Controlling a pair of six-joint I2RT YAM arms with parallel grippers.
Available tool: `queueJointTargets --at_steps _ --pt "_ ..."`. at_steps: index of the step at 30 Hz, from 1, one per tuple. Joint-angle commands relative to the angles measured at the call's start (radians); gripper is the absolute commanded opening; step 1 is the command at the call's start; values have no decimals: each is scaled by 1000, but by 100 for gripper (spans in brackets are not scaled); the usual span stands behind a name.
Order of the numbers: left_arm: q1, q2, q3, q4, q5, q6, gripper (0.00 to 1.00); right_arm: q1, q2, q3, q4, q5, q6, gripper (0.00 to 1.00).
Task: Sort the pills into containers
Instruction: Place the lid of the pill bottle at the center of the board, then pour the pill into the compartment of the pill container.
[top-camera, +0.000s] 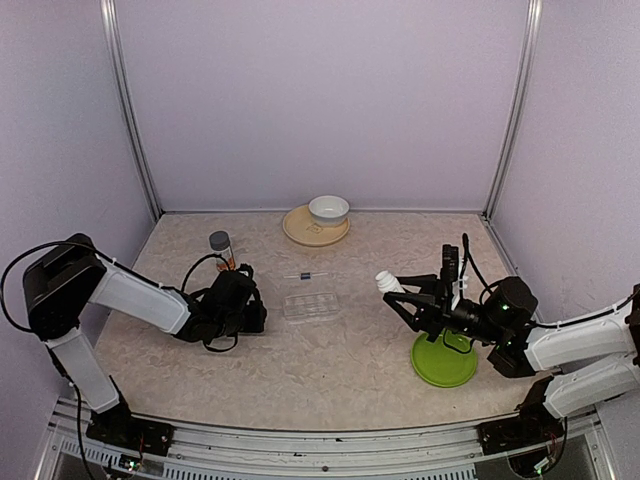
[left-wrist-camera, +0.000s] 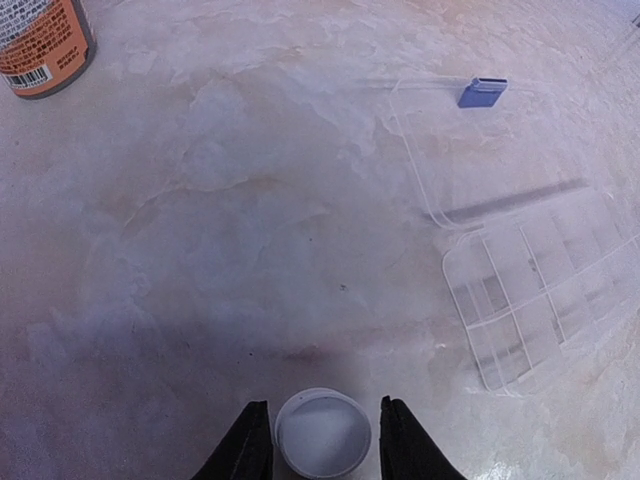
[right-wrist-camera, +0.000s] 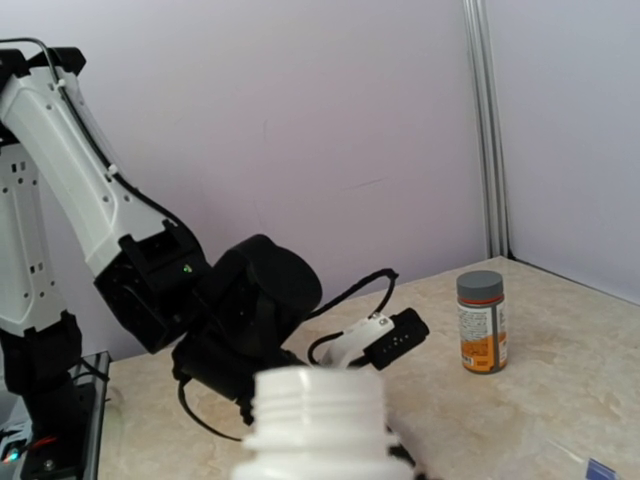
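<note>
**A:** Left wrist view first. What are the left fingers (left-wrist-camera: 250, 445) doing?

**B:** They stand apart with a white cap (left-wrist-camera: 322, 435) lying between them. A thin sliver of the surface (left-wrist-camera: 200, 250) shows on each side, so they look to flank the cap rather than pinch it.

**A:** And the pill box (left-wrist-camera: 540, 290)?

**B:** It is ahead of those fingers and off to their right. Its clear lid (left-wrist-camera: 470, 150) is folded open, with the blue clasp (left-wrist-camera: 483, 92) at the far edge.

**A:** How does it sit against the other arm?

**B:** From the top view the box lies between the two sets of fingers. Its long axis runs roughly along the line from one set to the other. The left fingers are just beside the end facing them. The right fingers (top-camera: 410, 300) are farther off on the opposite side.

**A:** So the left arm is nearer. Is it the one to act?

**B:** I'd judge not. The right fingers are clamped on a white bottle (top-camera: 390, 283). It is uncapped and tilted, with its neck pointing away from them toward the box. The right wrist view shows only the threaded mouth, and the fingers are hidden there.

**A:** Any pills?

**B:** None I can make out, in the box or on the surface. Presumably they are in the bottle.

**A:** What does the coming move turn on?

**B:** Probably carrying the bottle's mouth outward from the right fingers until it is over a compartment. The neck already points that way, so the gap to close runs along the box's long axis.
</note>
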Motion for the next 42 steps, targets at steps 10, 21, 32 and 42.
queueJointTargets --at_steps 10,21,32,42 --pt "8 -127 13 -18 7 21 64 8 36 48 -73 25 -65 0" --pt "8 -311 23 -88 43 51 80 -6 252 110 42 51 -152 0" --pt "22 -458 -14 -147 44 83 86 -7 523 187 289 135 -236 0" --pt "34 -555 -33 -188 41 108 98 -8 712 252 409 209 -253 0"
